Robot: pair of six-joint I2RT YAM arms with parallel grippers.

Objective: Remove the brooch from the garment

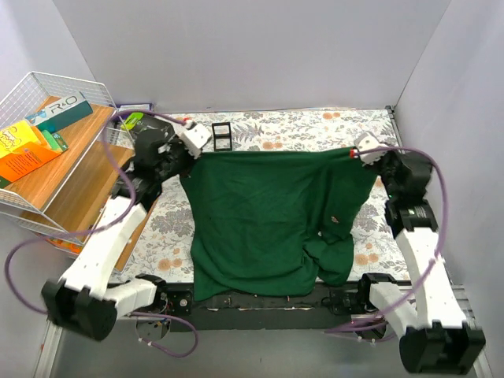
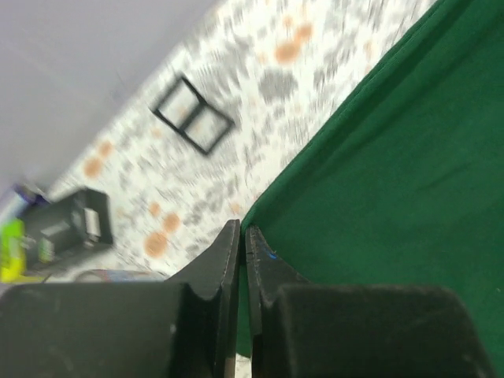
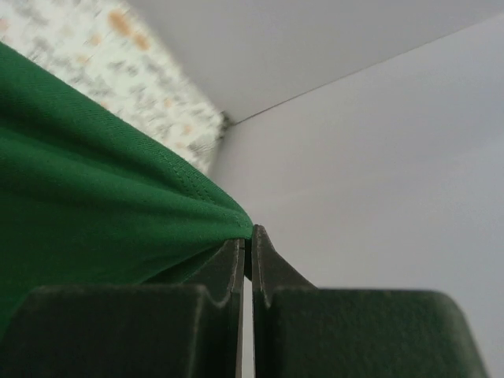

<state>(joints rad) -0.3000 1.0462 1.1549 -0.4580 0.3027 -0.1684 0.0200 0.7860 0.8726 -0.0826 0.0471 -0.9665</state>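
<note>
Dark green short-sleeved T-shirt of soft cloth [image 1: 260, 220] is held spread above the flower-patterned table [image 1: 315, 126]. Its upper edge is pulled taut between the two arms and its lower part reaches down to the near edge of the table. The left tool [image 1: 191, 151] is clenched on the left corner of this upper edge, and the right tool [image 1: 364, 153] is clenched on the right corner. In both wrist views the cloth is seen pinched between closed fingers. A small pale pin-like thing [image 1: 334, 218], judged to be the brooch, is seen on the right part of the front and is still fastened. Only the spreading is judged done. The removal itself is not yet begun, and both tools are occupied by the cloth.
</note>
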